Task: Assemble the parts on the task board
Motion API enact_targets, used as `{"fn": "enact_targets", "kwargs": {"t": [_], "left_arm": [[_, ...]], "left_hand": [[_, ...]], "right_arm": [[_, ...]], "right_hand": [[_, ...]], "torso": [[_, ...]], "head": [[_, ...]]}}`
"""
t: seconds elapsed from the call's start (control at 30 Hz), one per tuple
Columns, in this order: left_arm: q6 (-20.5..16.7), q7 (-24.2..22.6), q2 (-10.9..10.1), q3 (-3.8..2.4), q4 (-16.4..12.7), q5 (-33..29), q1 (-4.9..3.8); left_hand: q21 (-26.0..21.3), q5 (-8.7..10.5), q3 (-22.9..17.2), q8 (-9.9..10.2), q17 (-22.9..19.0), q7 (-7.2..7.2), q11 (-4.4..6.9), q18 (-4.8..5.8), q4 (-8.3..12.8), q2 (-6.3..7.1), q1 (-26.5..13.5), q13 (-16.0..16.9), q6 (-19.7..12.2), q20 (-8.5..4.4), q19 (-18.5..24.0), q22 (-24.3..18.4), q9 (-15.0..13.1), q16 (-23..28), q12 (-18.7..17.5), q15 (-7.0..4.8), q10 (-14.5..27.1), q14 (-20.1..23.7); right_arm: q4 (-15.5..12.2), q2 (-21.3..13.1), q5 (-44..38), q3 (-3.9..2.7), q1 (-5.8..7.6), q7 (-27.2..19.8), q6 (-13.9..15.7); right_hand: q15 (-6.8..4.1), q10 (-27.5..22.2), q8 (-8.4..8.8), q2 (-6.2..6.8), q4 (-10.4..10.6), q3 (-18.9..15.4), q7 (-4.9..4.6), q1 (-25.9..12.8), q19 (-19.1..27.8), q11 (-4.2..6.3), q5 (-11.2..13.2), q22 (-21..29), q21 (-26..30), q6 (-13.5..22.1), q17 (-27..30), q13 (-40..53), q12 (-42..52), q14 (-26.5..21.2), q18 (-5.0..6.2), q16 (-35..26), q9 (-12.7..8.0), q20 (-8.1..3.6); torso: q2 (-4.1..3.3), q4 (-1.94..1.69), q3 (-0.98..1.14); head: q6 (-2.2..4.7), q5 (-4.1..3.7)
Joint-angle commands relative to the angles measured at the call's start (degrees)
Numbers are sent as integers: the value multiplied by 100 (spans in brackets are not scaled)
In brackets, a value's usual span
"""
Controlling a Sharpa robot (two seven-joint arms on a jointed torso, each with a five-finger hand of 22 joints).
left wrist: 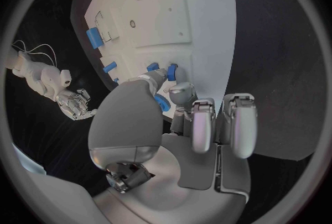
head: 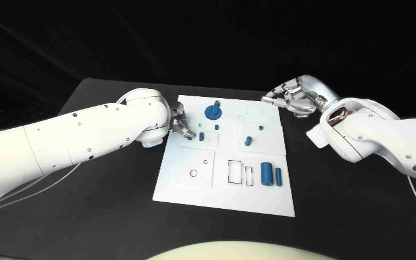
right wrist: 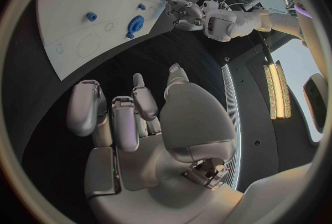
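Where the head view lists small blue plastic parts [head: 268,174] on the white task board [head: 225,197], seemingly light, rigid, pinchable at the sides, the left wrist view shows the left robot hand [left wrist: 181,103] fingering one, and the right wrist view the right robot hand [right wrist: 131,110] empty, loosely curled.

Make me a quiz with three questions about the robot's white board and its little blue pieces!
1. Where is the big round blue part?
A. On the far end of the board
B. On the black table
C. In the right hand

2. What colour is the flat task board?
A. Red
B. Yellow
C. White

3. What is the silver right hand doing?
A. Holding a blue part
B. Holding nothing
C. Lifting the board

Answers:
1 A: the big round blue part sits on the board's far end.
2 C: the flat task board is white against the dark table.
3 B: the silver right hand is by the board's far corner, fingers apart, nothing in them.
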State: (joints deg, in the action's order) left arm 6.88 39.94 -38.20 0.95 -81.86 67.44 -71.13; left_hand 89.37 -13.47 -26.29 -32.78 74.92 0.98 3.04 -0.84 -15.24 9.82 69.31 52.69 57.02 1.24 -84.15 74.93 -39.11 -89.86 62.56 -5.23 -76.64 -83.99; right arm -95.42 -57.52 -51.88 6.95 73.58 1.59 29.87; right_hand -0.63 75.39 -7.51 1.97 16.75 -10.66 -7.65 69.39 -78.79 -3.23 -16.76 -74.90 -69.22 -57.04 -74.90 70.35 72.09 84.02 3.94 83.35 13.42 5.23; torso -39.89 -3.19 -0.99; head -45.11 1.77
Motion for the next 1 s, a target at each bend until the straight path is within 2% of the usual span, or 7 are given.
{"fn": "enact_targets", "kwargs": {"t": [0.03,0.47,1.0], "left_arm": [[20,178,27,3,10,3,6],[52,209,57,3,66,3,5],[75,226,53,3,141,52,5]], "left_hand": [[30,29,182,-42,1508,1,-29,71,-59,-7,-83,6,44,-27,-550,1461,31,-14,31,-30,1,-601],[49,31,600,-79,1508,2,-28,78,-120,-35,-177,34,59,-38,-570,1488,98,-14,70,-35,-9,-601],[57,24,736,-96,1508,-5,-24,82,-121,-60,-192,48,72,-40,-578,1499,122,-14,86,-37,-14,-601]], "right_arm": [[-6,4,-44,0,-3,-39,-40],[-14,-5,-44,0,-3,-39,-36],[-16,-11,-45,0,-3,-37,-32]], "right_hand": [[-51,31,-27,-46,-15,-8,8,6,-34,28,-40,-184,14,29,-411,8,19,339,76,-29,8,-14],[-52,31,-28,-51,-13,-15,8,6,-35,28,-56,-186,16,29,-408,7,20,339,76,-31,9,-14],[-52,26,-28,-51,-12,-19,8,4,-30,28,-59,-180,27,30,-405,-1,14,338,78,-34,9,-15]], "torso": [[0,4,0],[-3,4,3],[-2,2,-2]], "head": [[-5,6],[-11,-4],[3,-15]]}}
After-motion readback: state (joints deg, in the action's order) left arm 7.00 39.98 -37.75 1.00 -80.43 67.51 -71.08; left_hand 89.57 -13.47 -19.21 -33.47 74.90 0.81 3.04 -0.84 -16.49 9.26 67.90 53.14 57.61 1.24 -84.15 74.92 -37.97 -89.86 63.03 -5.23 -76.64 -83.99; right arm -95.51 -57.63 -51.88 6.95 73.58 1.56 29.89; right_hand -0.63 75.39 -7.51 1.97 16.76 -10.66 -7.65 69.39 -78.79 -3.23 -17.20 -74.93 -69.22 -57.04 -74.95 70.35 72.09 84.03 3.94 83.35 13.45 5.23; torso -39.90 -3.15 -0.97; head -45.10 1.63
